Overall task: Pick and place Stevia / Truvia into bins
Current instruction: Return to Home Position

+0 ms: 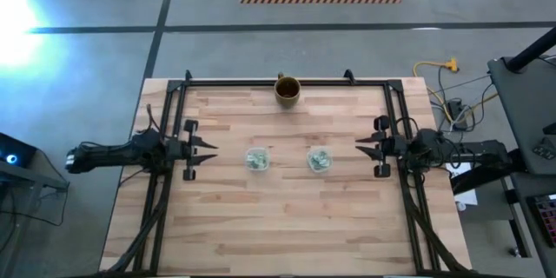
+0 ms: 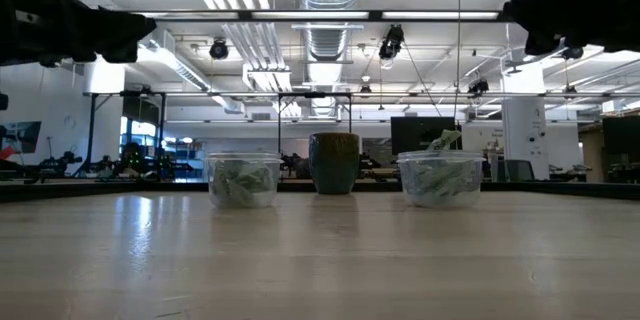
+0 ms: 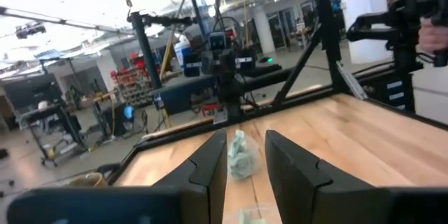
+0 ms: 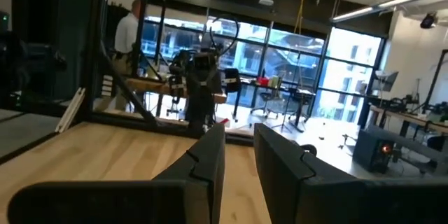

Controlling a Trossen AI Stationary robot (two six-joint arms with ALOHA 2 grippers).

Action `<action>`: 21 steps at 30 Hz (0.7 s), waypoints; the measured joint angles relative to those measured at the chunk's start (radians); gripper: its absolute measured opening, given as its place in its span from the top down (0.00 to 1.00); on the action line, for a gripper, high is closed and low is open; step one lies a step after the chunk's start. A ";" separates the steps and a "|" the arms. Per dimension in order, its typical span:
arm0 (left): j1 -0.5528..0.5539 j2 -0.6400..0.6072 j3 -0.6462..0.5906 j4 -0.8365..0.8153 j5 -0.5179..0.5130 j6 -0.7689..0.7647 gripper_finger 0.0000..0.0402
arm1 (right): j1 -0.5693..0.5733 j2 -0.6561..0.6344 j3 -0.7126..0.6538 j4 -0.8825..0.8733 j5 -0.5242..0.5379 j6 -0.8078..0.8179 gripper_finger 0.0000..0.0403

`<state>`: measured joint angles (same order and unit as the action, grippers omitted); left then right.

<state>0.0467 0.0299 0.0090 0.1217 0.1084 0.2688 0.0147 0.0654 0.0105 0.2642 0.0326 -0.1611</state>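
Green-and-white paper packets (image 2: 240, 186) sit in two small clear plastic cups (image 2: 243, 159). Left gripper (image 1: 207, 152) and right gripper (image 1: 364, 151) hang nearby, fingers spread.

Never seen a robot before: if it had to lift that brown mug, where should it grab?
Likely the rim, coming straight down: the mug stands upright with its mouth open upward, so its wall could be pinched from inside and outside. I can see a small handle on the side away from the cups.

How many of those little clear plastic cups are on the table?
2. The left cup and the right cup stand side by side, apart, in the middle of the table.
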 joint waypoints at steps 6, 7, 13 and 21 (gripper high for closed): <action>0.000 -0.002 -0.001 -0.005 -0.014 -0.003 0.80 | 0.000 0.003 0.000 -0.015 -0.002 0.005 0.83; 0.000 0.000 -0.001 -0.006 -0.014 -0.003 0.80 | 0.000 0.003 0.000 -0.031 0.000 0.004 0.83; 0.000 0.010 -0.001 -0.092 -0.021 -0.003 0.80 | 0.000 0.004 -0.001 -0.234 0.092 0.076 0.83; 0.000 0.018 -0.002 -0.097 -0.043 -0.031 0.80 | 0.000 0.014 -0.001 -0.230 0.094 0.086 0.83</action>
<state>0.0467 0.0475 0.0071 0.0250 0.0650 0.2374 0.0151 0.0795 0.0097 0.0338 0.1265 -0.0750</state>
